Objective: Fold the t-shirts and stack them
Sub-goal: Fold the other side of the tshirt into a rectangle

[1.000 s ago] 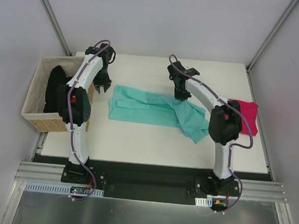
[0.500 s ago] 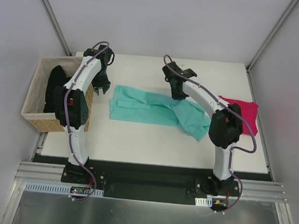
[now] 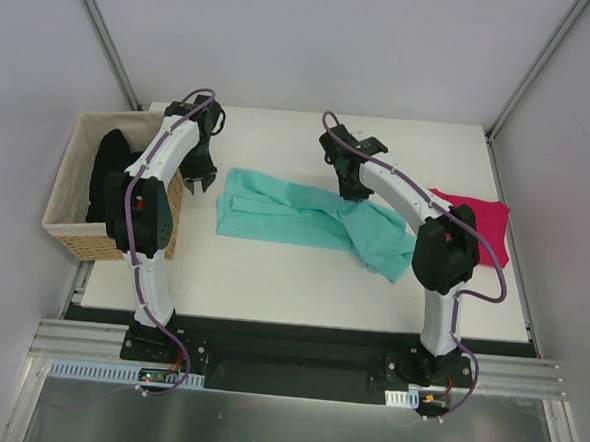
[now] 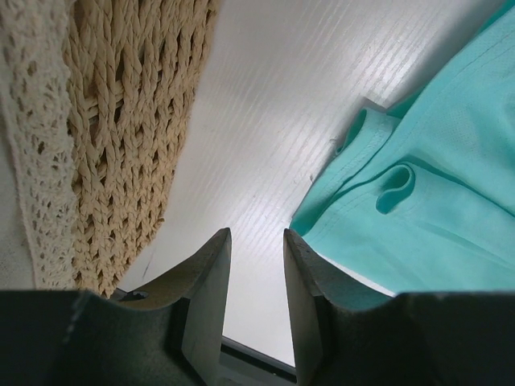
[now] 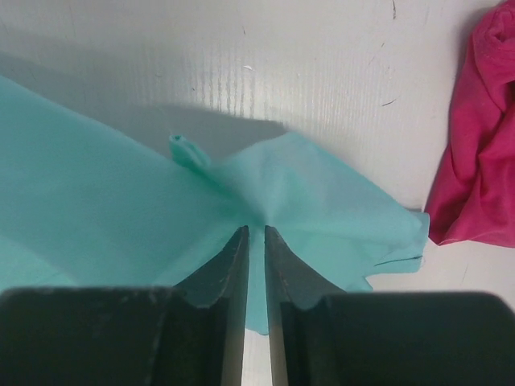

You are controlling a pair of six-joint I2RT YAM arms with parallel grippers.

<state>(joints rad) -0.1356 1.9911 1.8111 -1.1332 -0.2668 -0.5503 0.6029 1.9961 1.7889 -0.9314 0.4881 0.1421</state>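
You have the teal t-shirt lying across the middle of the table. Its long axis runs left to right and slants towards you at the right end, which is broader and rumpled. The left end is folded flat with a straight edge.

The magenta t-shirt lies bunched at the table's right edge, just beside the teal one's right end. The black t-shirts sit in the basket on the left.

Your left gripper hangs between the basket and the teal shirt's left end, its fingers partly apart and holding nothing. Only its wrist view shows a small looped hem at that corner.

Your right gripper has a narrow slit between its fingers, with the tips at a pucker in the teal cloth. You cannot tell whether the cloth is pinched. The overhead view also shows the fingertips at the cloth.
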